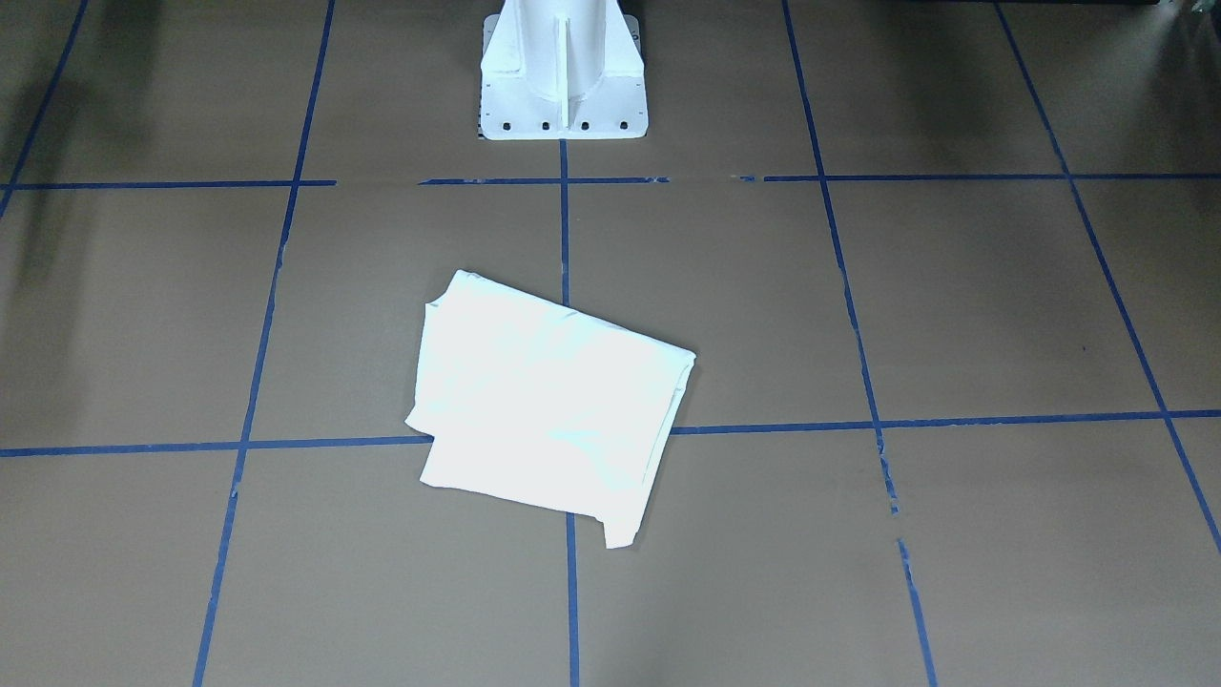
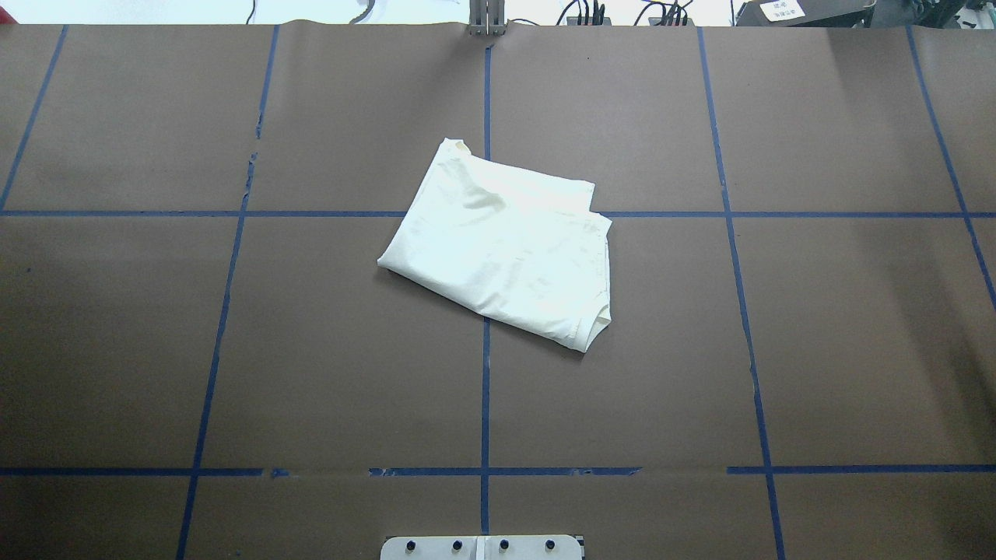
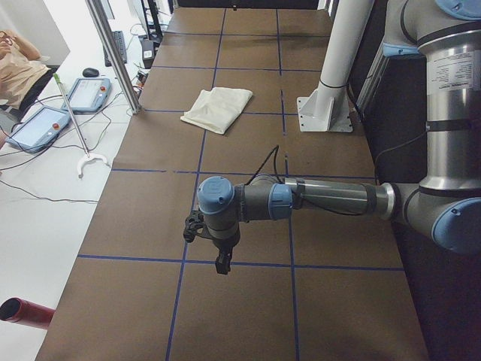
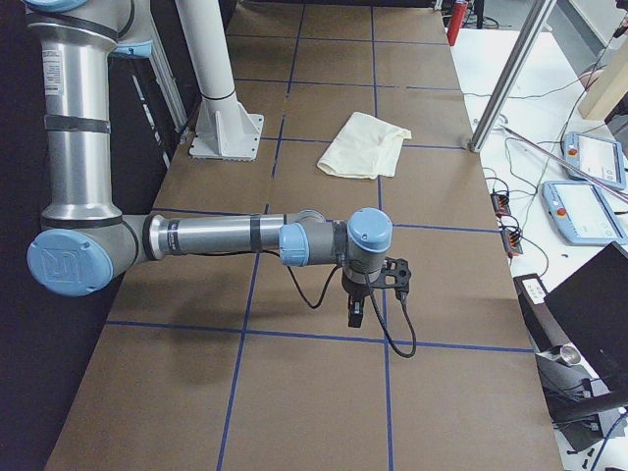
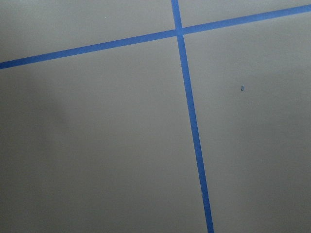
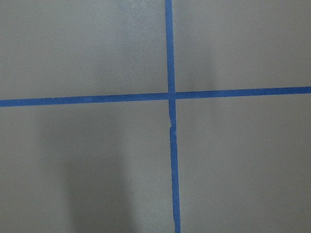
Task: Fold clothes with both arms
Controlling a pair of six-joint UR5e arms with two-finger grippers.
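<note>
The cream shirt [image 1: 548, 410] lies folded into a compact, slightly skewed rectangle in the middle of the brown table [image 2: 311, 350]. Its print is hidden; a bit of collar shows at one corner. It also shows in the overhead view [image 2: 502, 241] and both side views [image 3: 218, 107] [image 4: 363, 144]. My left gripper [image 3: 222, 263] hangs over the table's left end, far from the shirt. My right gripper [image 4: 355, 314] hangs over the right end, also far away. Both show only in side views, so I cannot tell whether they are open or shut. The wrist views show only bare table with blue tape.
The white pedestal base [image 1: 563, 76] stands at the robot's side of the table, behind the shirt. Blue tape lines [image 2: 485, 389] grid the table. Beyond the far edge are a metal post [image 3: 113, 53], teach pendants [image 4: 589, 211] and a seated person [image 3: 19, 64].
</note>
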